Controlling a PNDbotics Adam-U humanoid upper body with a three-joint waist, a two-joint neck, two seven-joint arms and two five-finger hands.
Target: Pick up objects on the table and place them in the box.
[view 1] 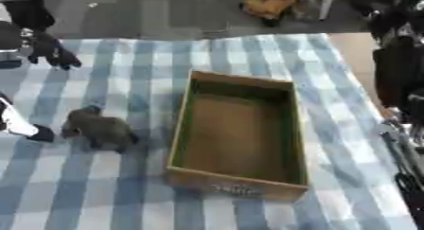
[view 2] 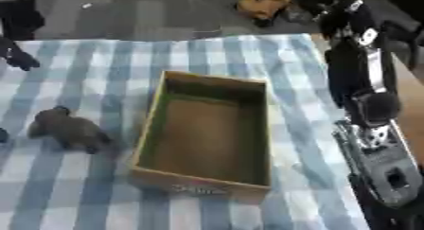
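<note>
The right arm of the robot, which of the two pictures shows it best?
The right eye view: the right arm runs down the whole right side there, black upper parts and silver lower part in full. The left eye view catches only a dark and silver strip of it cut by the right edge. The hand itself cannot be made out in either.

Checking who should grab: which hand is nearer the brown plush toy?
Left. The left hand hangs beyond the brown plush toy, on its side of the box; the right arm stays across the box, hand unseen.

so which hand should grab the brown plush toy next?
Left. The brown plush toy lies left of the box, close beside the left hand. The right arm sits beyond the box's right side.
</note>
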